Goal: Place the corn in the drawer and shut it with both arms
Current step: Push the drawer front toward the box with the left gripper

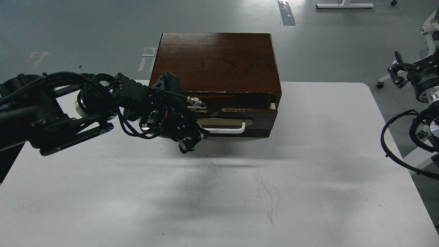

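Observation:
The dark brown wooden drawer (pixel 236 120), with its white bar handle (pixel 226 130) on a brass plate, is pushed only partly into the box (pixel 215 61). A gap with pale wood shows at its right end. The corn is hidden inside. My left gripper (pixel 188 145) is low against the left part of the drawer front, just left of the handle. It is dark and its fingers cannot be told apart. My right arm is off the table at the right edge. Its gripper (pixel 397 70) is small and dark.
The box stands at the back middle of the white table (pixel 308 192). My left arm and its looping cables (pixel 68 113) cross the table's left side. The grey floor lies behind, with a wheeled stand at the far right.

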Available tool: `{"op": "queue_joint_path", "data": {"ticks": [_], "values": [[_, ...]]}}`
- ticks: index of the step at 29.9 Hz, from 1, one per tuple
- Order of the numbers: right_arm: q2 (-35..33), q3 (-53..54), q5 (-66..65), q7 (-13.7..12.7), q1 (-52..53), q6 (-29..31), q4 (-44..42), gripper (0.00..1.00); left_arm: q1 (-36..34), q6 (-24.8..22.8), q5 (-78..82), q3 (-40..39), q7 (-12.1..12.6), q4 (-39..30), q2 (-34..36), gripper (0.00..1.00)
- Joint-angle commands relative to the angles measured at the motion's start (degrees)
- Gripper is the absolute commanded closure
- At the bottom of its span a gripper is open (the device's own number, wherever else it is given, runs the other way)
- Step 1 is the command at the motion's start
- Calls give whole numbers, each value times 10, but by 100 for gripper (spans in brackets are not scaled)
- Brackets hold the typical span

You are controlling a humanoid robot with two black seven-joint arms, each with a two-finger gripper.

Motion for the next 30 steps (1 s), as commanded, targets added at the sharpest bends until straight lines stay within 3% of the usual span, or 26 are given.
{"op": "queue_joint_path", "data": {"ticks": [1,30], "values": [[0,0,0,0,0,0,0,0,-1,0,0,0,0,24,-12,100],[-8,1,0,0,-2,0,-1,0,-17,0,0,-1,-1,70,-20,100]]}}
